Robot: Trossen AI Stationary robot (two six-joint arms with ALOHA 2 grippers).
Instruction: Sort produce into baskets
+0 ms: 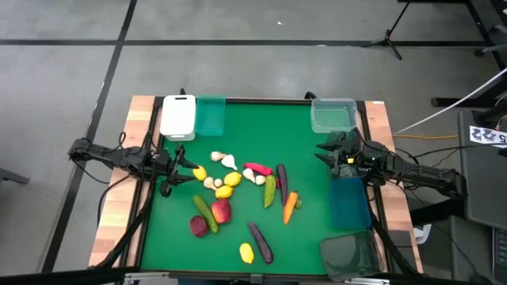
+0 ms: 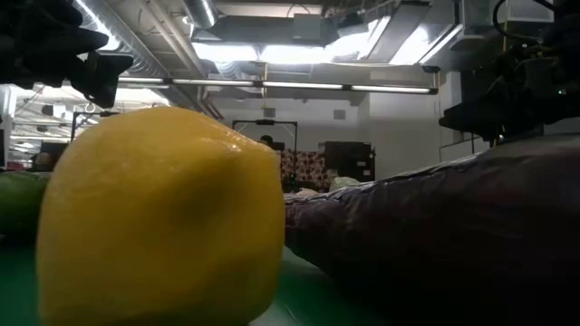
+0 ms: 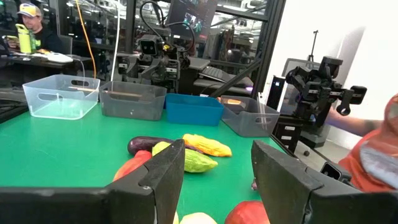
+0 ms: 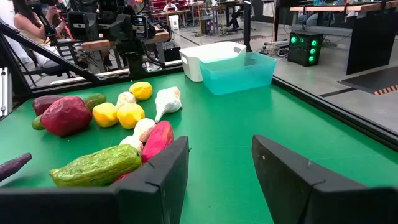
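1. The table (image 1: pixel 317 158) has a green top, with all the produce heaped loosely in its middle and the bins standing round the edges. Nothing looks sorted yet, so the step in hand is judged to be a first pick.

2. The bins: a white bin (image 1: pixel 178 116) touching a teal bin (image 1: pixel 211 115) at the far left corner, a clear bin (image 1: pixel 333 115) at the far right, a blue bin (image 1: pixel 349 202) along the right edge and a dark grey bin (image 1: pixel 349 255) at the near right corner. Fix one kind per bin before lifting anything.

3. The left tool (image 1: pixel 184 168) hovers just beside the left end of the heap, fingers apart and empty — the wrist view shows a clear gap between them. It is best placed for the nearest lemon (image 1: pixel 200 172) and the garlic bulbs (image 1: pixel 223 160).

4. The right tool (image 1: pixel 329 154) waits at the right edge near the clear bin, fingers apart too, holding nothing.

5. The produce lies crowded: a bitter gourd (image 1: pixel 270 191), a carrot (image 1: pixel 290 207) and an eggplant (image 1: pixel 281 175) lie close side by side. Take outliers first — a lone piece lets the fingers close without nudging neighbours.

6. Straddle long pieces across their width, and drop from low over the bin.
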